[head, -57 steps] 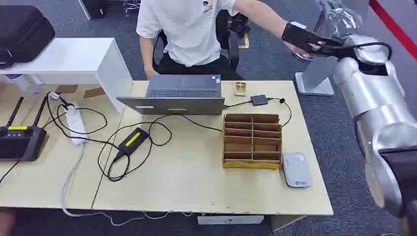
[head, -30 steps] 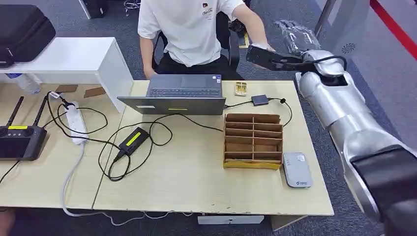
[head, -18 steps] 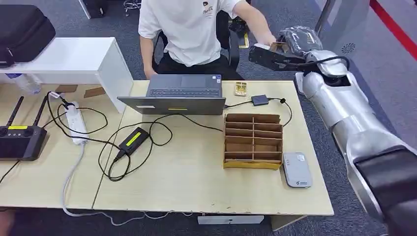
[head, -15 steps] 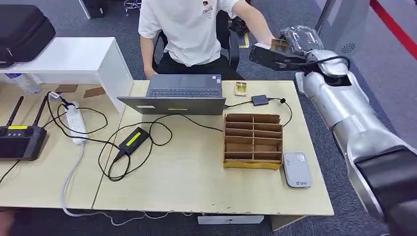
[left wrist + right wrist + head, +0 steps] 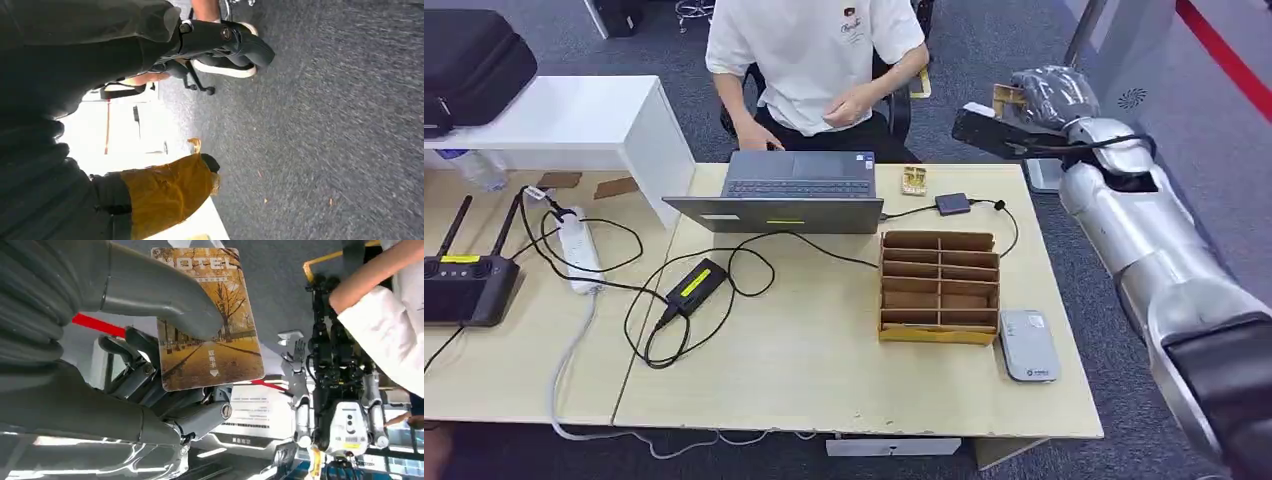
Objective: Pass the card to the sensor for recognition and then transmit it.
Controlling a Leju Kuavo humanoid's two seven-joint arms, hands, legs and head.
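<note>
Clearly the thin rectangular hotel card printed with autumn trees (image 5: 210, 320) sits pinched between the thick grey thumb and darker fingers (image 5: 150, 365) of the right hand (image 5: 1034, 100), raised beyond the pale wooden table (image 5: 824, 380); it looks light, stiff and slick, best kept gripped by one edge; the small grey card sensor (image 5: 1027, 345) lies just beside the brown cardboard divider box (image 5: 938, 287).

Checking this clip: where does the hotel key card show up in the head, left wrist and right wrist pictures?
Head view: the card peeks out as a small tan edge in the right hand, beyond the table's far right corner.
Left wrist view: I cannot find the card there.
Right wrist view: the card is large and central, pressed under the thick grey thumb.
Shared landmark: the person's white shirt.
</note>
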